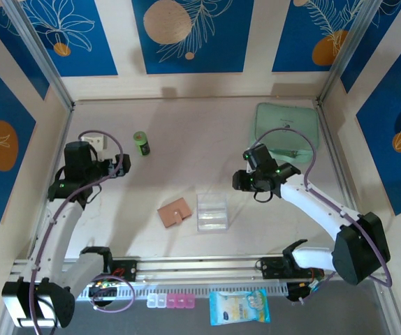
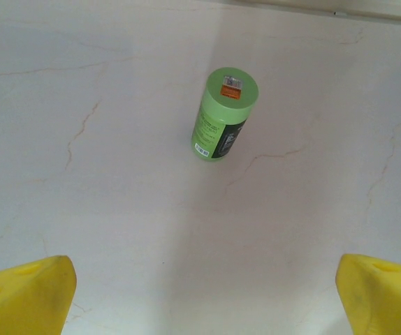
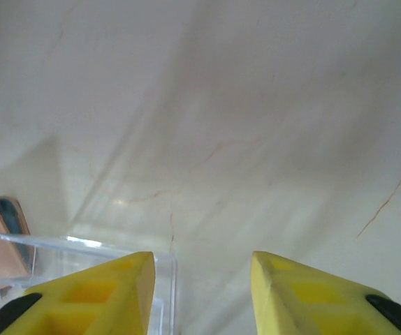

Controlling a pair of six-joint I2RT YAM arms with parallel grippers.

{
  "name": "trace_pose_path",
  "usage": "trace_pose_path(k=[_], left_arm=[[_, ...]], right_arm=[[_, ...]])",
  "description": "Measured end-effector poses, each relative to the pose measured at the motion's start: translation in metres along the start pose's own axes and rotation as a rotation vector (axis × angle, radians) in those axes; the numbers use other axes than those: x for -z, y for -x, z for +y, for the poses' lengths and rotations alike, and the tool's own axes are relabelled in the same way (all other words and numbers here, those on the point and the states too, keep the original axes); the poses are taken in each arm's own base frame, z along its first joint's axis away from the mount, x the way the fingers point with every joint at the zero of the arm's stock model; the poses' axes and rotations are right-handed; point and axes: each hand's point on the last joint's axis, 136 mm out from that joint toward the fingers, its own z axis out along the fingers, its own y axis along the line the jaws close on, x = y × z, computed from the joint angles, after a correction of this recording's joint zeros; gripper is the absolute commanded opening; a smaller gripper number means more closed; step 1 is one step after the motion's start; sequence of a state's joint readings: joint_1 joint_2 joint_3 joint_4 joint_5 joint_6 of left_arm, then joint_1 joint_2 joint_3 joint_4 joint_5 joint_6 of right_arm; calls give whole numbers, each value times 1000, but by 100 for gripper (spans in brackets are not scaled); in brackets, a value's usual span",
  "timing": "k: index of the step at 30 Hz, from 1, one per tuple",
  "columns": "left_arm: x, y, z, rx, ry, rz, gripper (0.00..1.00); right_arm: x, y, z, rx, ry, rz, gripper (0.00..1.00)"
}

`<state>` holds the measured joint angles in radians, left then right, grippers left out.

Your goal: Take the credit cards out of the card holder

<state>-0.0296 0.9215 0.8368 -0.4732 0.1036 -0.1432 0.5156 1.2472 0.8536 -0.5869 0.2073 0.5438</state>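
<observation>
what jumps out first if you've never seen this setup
The tan card holder lies closed at the middle of the table, just left of a clear plastic tray. A green bottle sits ahead of the open left gripper, and a mint-green case lies at the far right.

Top view: bright, even light from overhead. Pale surface (image 1: 186,125) slightly washed out. Short soft shadows beside green bottle (image 1: 140,144) and under arms. Focus sharp.
Left wrist view: bottle crisp, faint broad shadow band on surface below it. Left hand (image 2: 204,296) fingers (image 2: 22,296) soft at bottom corners.
Right wrist view: dimmer, hazy, diagonal streaks across surface, small glare spot. Clear tray (image 3: 61,255), wallet (image 3: 1,237) and right hand (image 3: 200,293) fingers (image 3: 110,293) blurred.
</observation>
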Motion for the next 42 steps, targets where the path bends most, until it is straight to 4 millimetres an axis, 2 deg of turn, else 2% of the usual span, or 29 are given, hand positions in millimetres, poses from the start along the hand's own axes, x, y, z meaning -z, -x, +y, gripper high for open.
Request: trace_pose_path(k=[8,13,20,42], left_arm=[[0,0,-1,-24,-5,-8,98],[-8,-5,0,-34,-9,20,97],[-8,-4,-3,-39,-25,19,97],[-9,-4,-9,-47,-64,11,97]], right_arm=[[-4,-22,18,-10,7,55,33],[-15,-31,19,-30,-23,89,30],[-27,-45,22,-19,-55,145,29],[-38,-38,40,0,-42,147,20]])
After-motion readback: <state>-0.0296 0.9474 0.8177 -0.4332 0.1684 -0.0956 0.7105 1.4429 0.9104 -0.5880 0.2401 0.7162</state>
